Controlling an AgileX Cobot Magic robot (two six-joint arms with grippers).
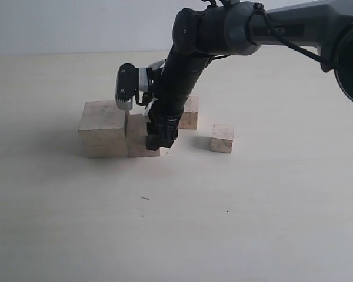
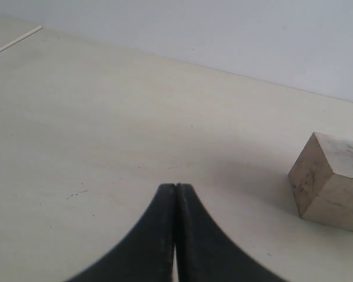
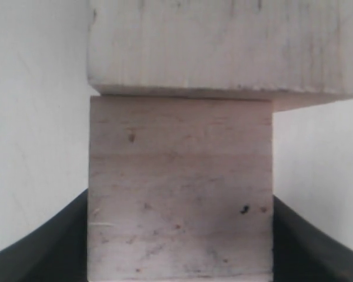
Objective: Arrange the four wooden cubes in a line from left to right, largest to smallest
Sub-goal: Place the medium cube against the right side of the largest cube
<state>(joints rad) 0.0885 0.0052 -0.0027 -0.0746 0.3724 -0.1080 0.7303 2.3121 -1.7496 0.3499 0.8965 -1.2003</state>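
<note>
Exterior view: right gripper [image 1: 160, 141] down at the tabletop [image 1: 253, 223], right arm [image 1: 235, 26] slanting in from 2 o'clock and across the middle. Jaws clamped on the second cube [image 1: 136, 141], one either side. Confirmed as far as the right wrist view allows: black pads [image 3: 41, 247] flush against both flanks of that block [image 3: 179, 194], no gap visible.

Largest cube [image 1: 103, 130] at 9 o'clock of the held block, faces touching, fronts roughly level. Same contact in the right wrist view: bigger block [image 3: 223, 44] butted against the far face of the held one.

Third cube [image 1: 191, 117] at 1 o'clock of the jaws, set back behind the row, partly hidden by the arm. Smallest cube [image 1: 222, 138] at 3 o'clock, well apart, roughly level with the row.

Left gripper [image 2: 176, 194] absent from the exterior view. Jaws together, nothing between them, bare tabletop beyond. Lone cube [image 2: 332, 182] off to one side, corner-on; which of the four, cannot tell.

Judgement: first two places look filled. Empty slot at 3 o'clock of the held block; third cube due there, so a short pull from 1 o'clock toward 6. No long axis to mind on a cube, only faces square to the row. Right arm plainly the nearer.

Writing: white lettering [image 1: 285, 29] on the right arm, reads "…PER", start hidden by a cable. No lettering on the cubes.
</note>
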